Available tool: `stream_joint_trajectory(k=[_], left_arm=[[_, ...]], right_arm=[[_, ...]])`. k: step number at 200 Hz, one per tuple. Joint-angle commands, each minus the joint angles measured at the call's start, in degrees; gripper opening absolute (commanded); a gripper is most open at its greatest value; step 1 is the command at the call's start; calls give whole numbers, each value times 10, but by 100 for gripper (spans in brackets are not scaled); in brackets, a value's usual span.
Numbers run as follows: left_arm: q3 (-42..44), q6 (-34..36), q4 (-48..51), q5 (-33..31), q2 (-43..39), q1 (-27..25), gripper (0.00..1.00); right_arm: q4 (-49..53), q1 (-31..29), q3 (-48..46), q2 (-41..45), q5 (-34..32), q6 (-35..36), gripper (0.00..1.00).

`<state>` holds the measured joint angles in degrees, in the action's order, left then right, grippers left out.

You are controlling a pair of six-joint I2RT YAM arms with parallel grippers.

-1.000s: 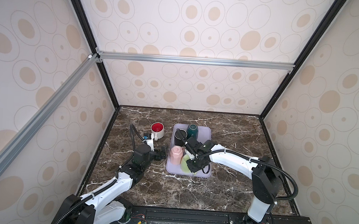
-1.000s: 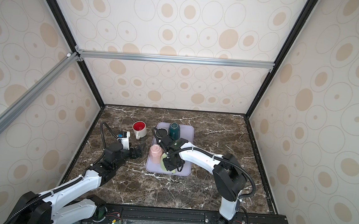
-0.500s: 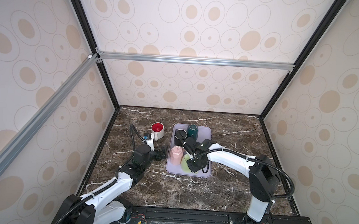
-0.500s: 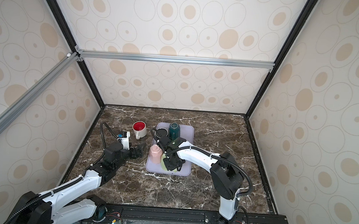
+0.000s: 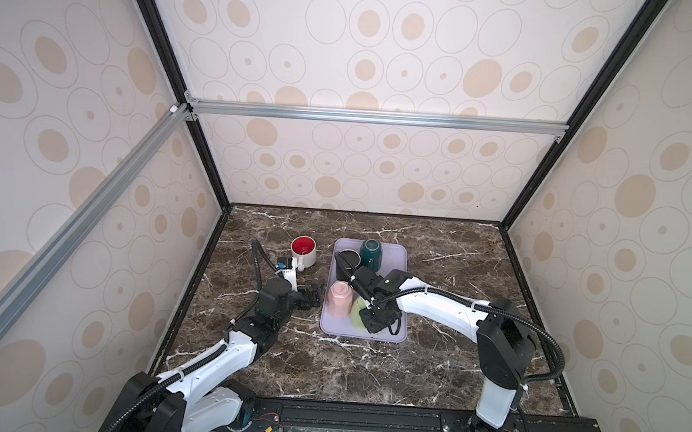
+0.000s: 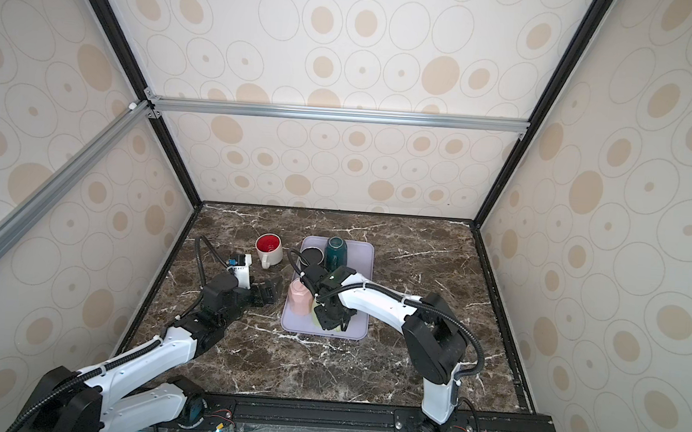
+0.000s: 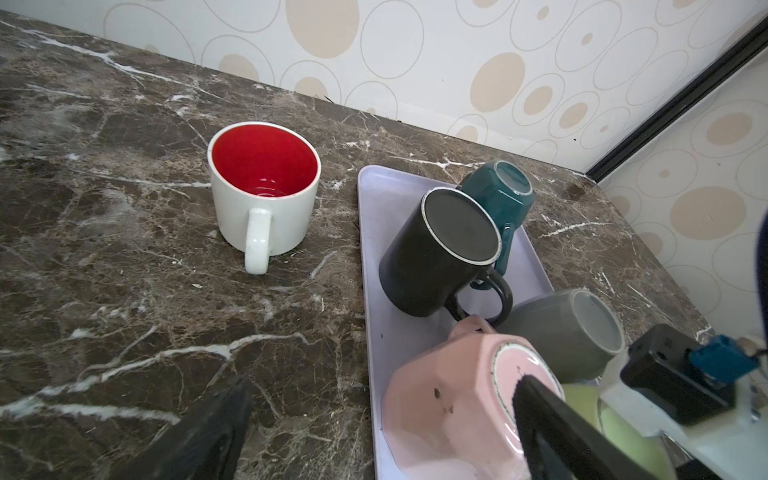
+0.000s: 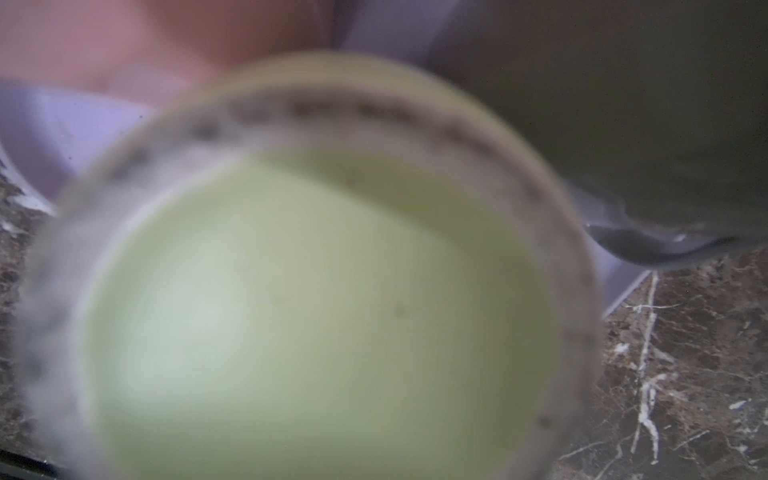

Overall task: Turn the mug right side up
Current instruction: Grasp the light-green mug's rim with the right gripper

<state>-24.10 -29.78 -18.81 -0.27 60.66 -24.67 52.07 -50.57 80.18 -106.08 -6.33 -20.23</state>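
Pale green mug (image 8: 316, 316), upside down at the robot-side end of the lavender tray (image 5: 395, 256).
Its flat base, edged by a speckled, unglazed ring, faces up and fills the blurred right wrist view. It sits just beside the inverted pink mug (image 5: 338, 302). The right gripper (image 5: 374, 321) is directly over it; whether its jaws pinch it cannot be told. The left gripper (image 5: 312, 297) is spread wide beside the tray.

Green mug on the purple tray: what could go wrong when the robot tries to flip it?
1. The upside-down pale green ceramic mug sits close beside the pink faceted mug and grey mug; lifting it may knock them.
2. The right gripper covers it, so the grip is unclear; it could slip onto the lavender plastic tray.
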Motion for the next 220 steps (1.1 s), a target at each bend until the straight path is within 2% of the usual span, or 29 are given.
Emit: stream_joint_trajectory(k=[1, 64, 220], left_arm=[[-2, -5, -9, 0, 3, -2, 98], [-2, -4, -5, -1, -5, -2, 98], [-2, -7, -10, 3, -1, -2, 98]], right_arm=[[33, 0, 12, -19, -29, -9, 18], [64, -2, 28, -36, -65, -15, 17], [51, -2, 25, -35, -68, -34, 16]])
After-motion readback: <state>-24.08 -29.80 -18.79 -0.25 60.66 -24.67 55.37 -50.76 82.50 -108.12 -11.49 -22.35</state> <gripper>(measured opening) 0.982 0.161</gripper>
